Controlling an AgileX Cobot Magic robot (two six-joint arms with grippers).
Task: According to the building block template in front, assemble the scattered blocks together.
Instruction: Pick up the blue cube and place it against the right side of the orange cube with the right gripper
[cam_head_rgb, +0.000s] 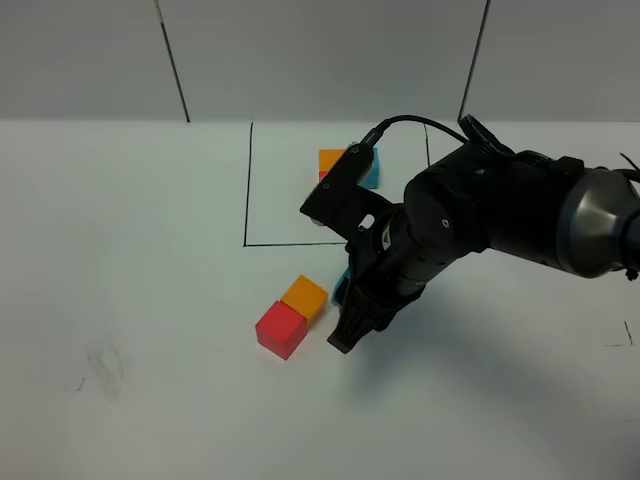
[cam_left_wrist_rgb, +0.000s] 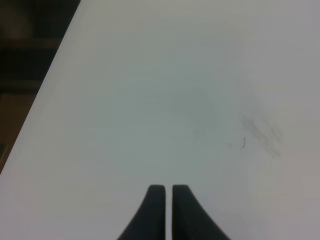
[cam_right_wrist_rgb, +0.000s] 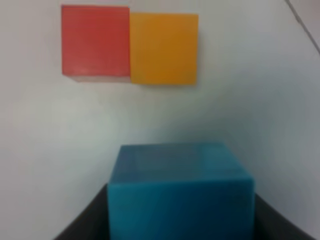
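Left gripper (cam_left_wrist_rgb: 168, 210) is sitting almost fully closed, only a thin slit between the fingers and nothing in it, hanging over bare white table (cam_left_wrist_rgb: 150, 100) near its edge. It isn't showing in the exterior high view. Faint grey smudge (cam_head_rgb: 105, 362) is marking the tabletop on the left side.

Scattered blocks are sitting mid-table, in front of the drawn rectangle (cam_head_rgb: 247, 185). Red cube (cam_head_rgb: 281, 329) is lying furthest left and nearest the camera. Orange cube (cam_head_rgb: 304, 297) is touching its far-right side, faces flush but slightly offset in the right wrist view. Blue cube (cam_head_rgb: 341, 287) is held apart from that pair, just right of the orange one, mostly hidden behind the arm.

Right gripper (cam_head_rgb: 345, 337) is clamping the blue cube, one finger (cam_right_wrist_rgb: 85, 225) on each side. The cube is lifted off the table.

Building block template (cam_head_rgb: 332, 160) is sitting inside the rectangle further back. Orange and blue parts are showing with a sliver of red; the wrist hardware is covering the rest. Right arm (cam_head_rgb: 480, 215) is reaching in from the right edge across the rectangle's near corner.
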